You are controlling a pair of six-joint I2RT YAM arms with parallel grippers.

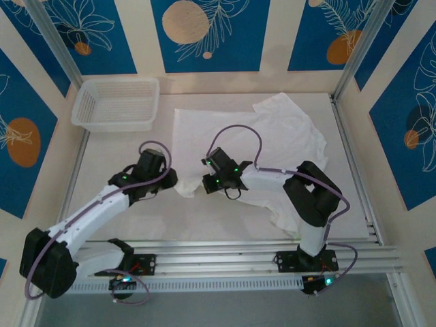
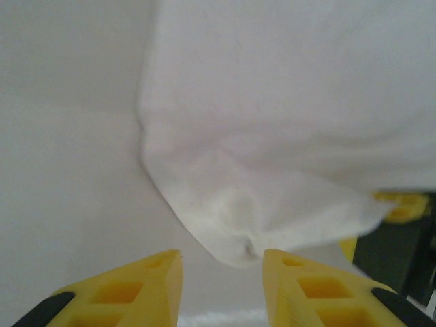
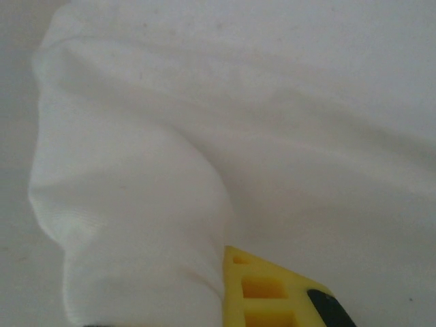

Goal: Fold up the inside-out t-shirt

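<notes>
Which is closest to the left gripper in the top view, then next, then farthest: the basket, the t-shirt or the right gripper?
From the left gripper:
1. t-shirt: its bunched corner lies just to the right.
2. right gripper: further right, at that same corner.
3. white mesh basket: away in the far left corner.

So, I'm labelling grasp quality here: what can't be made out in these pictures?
- Right wrist: the t-shirt covers one finger of the right gripper, hiding the pinch point.
- Left wrist: blur leaves the stitching beyond the left gripper unreadable.
- Top external: the right arm hides the t-shirt's near edge.
</notes>
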